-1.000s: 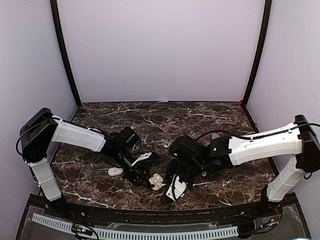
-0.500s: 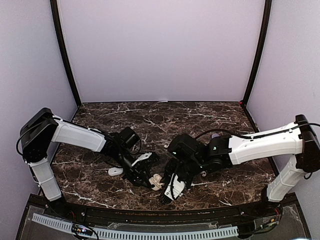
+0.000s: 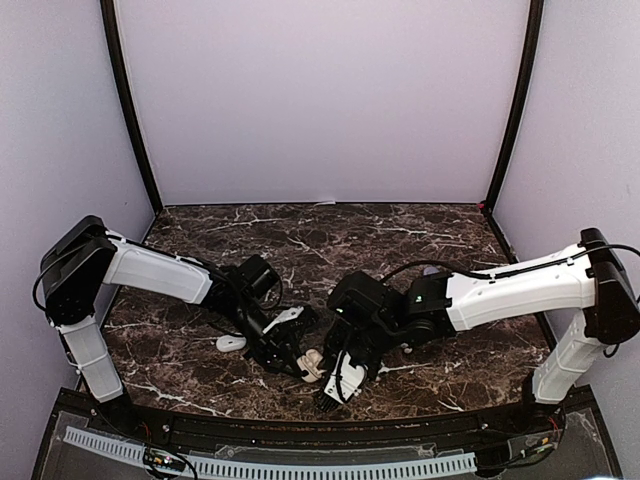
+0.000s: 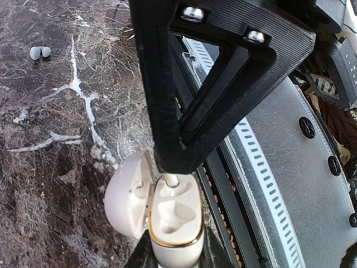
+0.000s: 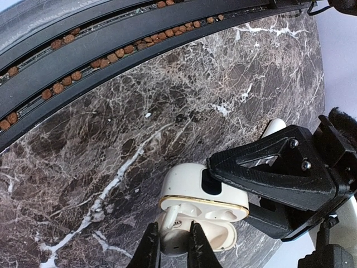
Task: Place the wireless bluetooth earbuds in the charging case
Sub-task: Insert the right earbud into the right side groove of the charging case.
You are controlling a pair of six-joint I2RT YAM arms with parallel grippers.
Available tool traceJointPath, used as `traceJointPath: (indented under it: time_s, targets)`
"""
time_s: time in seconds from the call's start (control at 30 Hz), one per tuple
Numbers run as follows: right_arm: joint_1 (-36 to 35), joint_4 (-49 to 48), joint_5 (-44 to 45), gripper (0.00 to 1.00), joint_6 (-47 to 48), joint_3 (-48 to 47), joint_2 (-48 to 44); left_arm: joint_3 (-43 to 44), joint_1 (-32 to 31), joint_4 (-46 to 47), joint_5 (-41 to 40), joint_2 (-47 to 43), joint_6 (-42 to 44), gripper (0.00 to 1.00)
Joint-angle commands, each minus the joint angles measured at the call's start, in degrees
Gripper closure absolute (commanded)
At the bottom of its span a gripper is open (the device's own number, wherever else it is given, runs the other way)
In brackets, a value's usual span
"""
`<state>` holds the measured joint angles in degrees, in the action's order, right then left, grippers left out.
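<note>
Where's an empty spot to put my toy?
The far half of the table, along the back wall, is bare. The near middle is crowded: both arms' fingers meet at the open charging case, a white case just left.

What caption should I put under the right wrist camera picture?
Right end effector holds an earbud at the open charging case gripped by the left end effector.

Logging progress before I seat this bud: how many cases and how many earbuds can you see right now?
Charging cases: 2, the open case held by the left gripper, plus a closed case.
Earbuds: 3, one earbud in the right gripper, plus a loose pair on the table.
Total: 5.
</note>
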<state>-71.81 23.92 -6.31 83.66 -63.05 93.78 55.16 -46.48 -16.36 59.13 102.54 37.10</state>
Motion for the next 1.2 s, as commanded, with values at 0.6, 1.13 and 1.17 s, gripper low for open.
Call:
traceJointPath:
  time_s: [0.6, 1.13, 1.17]
  targets:
    - [-2.41, 2.17, -1.52, 1.0, -1.13, -6.05, 4.65, 0.18, -0.28, 1.77, 2.02, -1.08, -0.01, 0.84]
    - [-1.87, 0.64, -2.27, 1.0, -5.36, -6.36, 5.91, -1.17, -0.32, 4.05, 3.92, -3.33, -0.41, 0.85]
    - [-1.81, 0.68, -2.38, 1.0, -5.53, -6.46, 5.86, -1.18, -0.28, 4.12, 3.99, -3.39, -0.45, 0.84]
